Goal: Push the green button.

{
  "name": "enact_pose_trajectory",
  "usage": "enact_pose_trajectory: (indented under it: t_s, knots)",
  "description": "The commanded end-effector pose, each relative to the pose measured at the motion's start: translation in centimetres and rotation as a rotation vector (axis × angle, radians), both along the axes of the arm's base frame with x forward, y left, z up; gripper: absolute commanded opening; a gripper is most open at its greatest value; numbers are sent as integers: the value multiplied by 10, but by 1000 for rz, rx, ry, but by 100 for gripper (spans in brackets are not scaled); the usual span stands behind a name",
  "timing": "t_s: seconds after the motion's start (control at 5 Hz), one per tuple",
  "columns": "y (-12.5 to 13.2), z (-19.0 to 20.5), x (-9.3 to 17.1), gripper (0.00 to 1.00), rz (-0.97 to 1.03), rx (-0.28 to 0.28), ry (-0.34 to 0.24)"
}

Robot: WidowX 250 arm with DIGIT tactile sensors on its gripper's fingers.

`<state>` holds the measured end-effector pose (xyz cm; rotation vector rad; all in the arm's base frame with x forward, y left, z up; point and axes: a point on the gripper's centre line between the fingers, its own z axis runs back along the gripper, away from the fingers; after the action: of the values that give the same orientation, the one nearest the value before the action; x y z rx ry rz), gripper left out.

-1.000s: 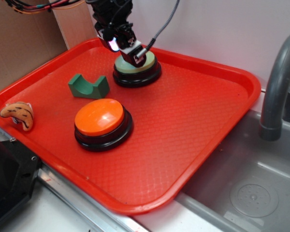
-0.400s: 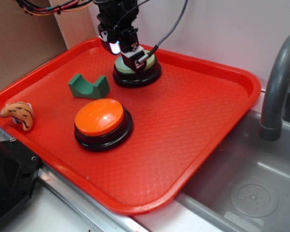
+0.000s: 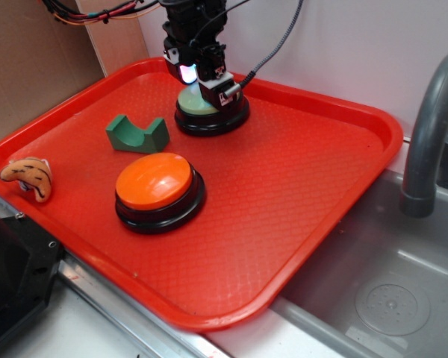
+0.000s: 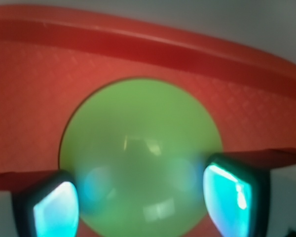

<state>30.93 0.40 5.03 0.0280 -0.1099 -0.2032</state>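
You see the gripper (image 3: 207,83) covering most of the green button (image 3: 188,104), at the far side of the red tray (image 3: 299,186); contact is unclear. Its fingers (image 4: 234,197) stand apart, holding nothing. Compared with before, it has descended slightly.

The gripper (image 3: 203,78) covers most of the green button's (image 3: 188,104) domed top in the exterior view, whether they touch cannot be told, and in the blurred wrist view the button (image 4: 140,158) is cut off at 6 o'clock by the bottom edge.
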Motion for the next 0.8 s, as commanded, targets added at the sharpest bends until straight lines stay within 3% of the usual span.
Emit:
enact_pose_trajectory:
  t_s: [0.0,0.2,0.6]
  knots:
    - [-9,45,2,100,-14,22,-88]
    - [-15,57,5,100,-43,51,-87]
    - [-17,84,2,100,-29,30,-88]
